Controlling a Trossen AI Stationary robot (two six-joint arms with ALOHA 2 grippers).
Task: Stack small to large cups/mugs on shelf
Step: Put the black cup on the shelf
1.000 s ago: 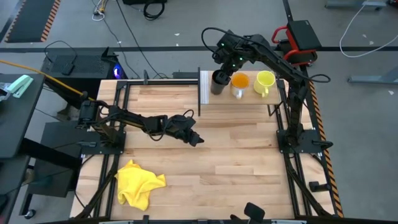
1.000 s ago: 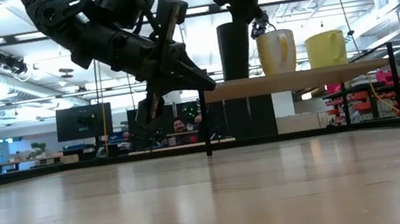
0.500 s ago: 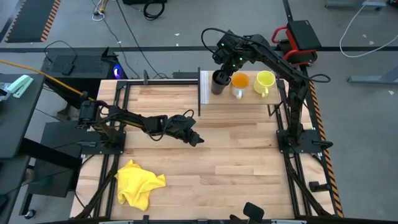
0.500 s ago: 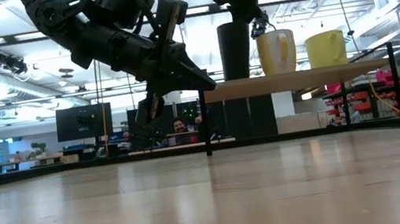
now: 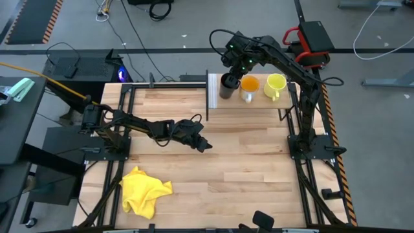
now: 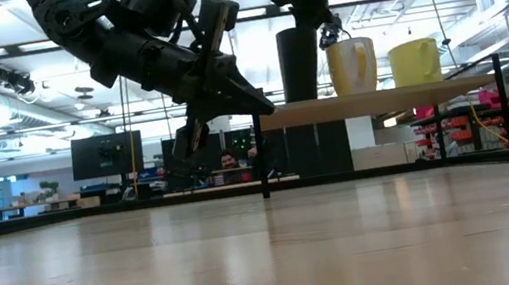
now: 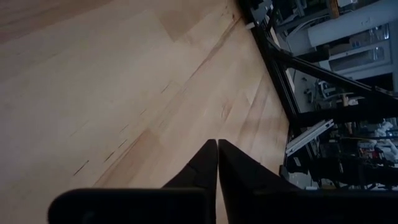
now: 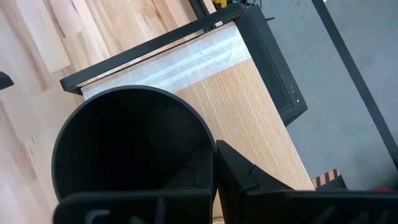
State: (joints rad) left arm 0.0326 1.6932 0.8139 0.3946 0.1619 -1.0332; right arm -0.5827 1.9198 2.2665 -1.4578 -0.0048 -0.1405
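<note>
Behind black cup [image 8: 124, 143], shelf [image 8: 249, 112] partly hidden.

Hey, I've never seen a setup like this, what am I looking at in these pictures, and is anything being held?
Two dark robot arms work at a wooden table. One picture looks straight down, one looks level across the tabletop, and two come from cameras on the wrists. On the raised shelf stand a black cup, a white cup with orange inside and a yellow-green mug. The right gripper is shut on the black cup's rim. The left gripper hangs shut and empty over the table. A yellow cloth lies near the front.
</note>
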